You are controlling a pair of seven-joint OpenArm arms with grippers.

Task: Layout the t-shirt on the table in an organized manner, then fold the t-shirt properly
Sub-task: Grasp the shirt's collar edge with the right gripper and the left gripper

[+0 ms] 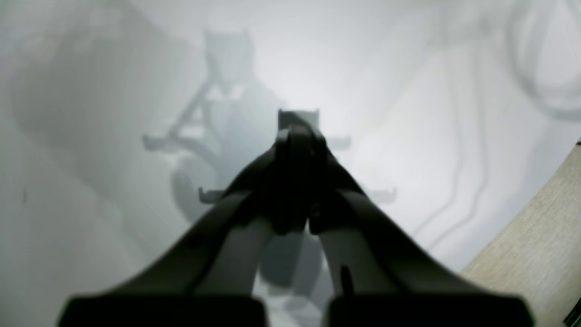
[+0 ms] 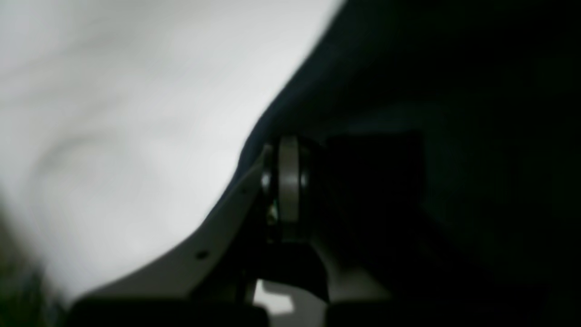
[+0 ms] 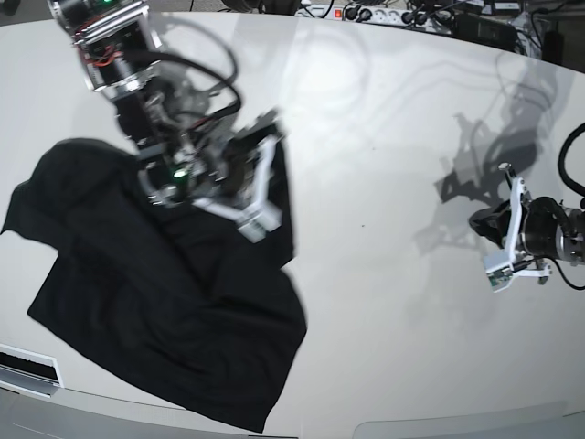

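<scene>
I've got the t-shirt (image 3: 155,302) rumpled on the left half of the table (image 3: 384,183), its lower hem almost at the near edge, one sleeve end pointing to the left edge, and a strip of cloth running up toward the middle of the table beside the right arm. The right gripper (image 3: 259,215) is up off the table at that strip, at the shirt's upper right part. On the right wrist feed the right gripper's fingers (image 2: 289,181) are pressed together, with black fabric filling everything to their right and bare white table to their left. That feed is dark and blurred, so I think there's cloth pinched between them, but I can't confirm a hold. The left gripper (image 3: 498,270) is well away from the shirt, over bare table near the right edge. On the left wrist feed the left gripper (image 1: 297,136) has its jaws closed with nothing between them, tips well above the glossy white surface, where its reflection and shadow show. The curved table edge and a strip of wood-look floor (image 1: 540,240) show at that feed's lower right. Cables and a power strip (image 3: 393,14) lie past the far edge.
</scene>
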